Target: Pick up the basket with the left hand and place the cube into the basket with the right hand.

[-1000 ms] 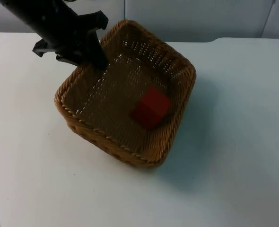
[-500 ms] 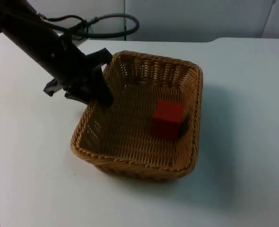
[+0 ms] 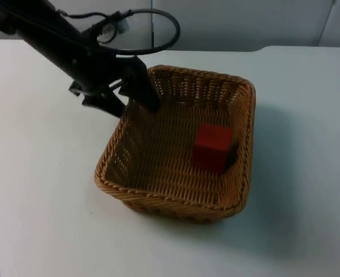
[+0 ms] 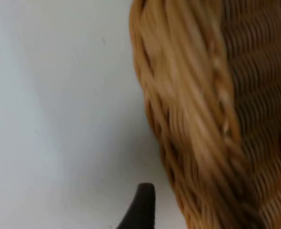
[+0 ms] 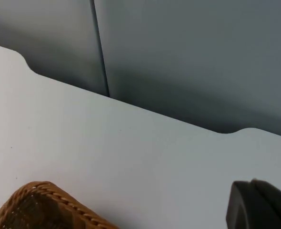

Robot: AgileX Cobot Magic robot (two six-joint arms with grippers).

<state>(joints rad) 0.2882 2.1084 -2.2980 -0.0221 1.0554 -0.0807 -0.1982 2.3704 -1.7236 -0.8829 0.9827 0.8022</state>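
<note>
You see basket [image 3: 176, 156] lowered, levelled onto worktop [image 3: 297, 202] since a second ago | cube [image 3: 212, 147] inside, 3 o'clock side | left gripper [image 3: 140, 97] fingers open around rim at 11 o'clock | right gripper [image 5: 255, 205] waits, fingers: cannot tell | placement looks done, withdrawal likely next

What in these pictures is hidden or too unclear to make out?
- Left gripper, top view: its fingertips are hidden at the basket wall.
- Cube, top view: its far lower side sits behind its own body.
- Basket weave, left wrist view: smeared by motion.
- Right gripper, right wrist view: one dark fingertip, cut by the edge.
</note>
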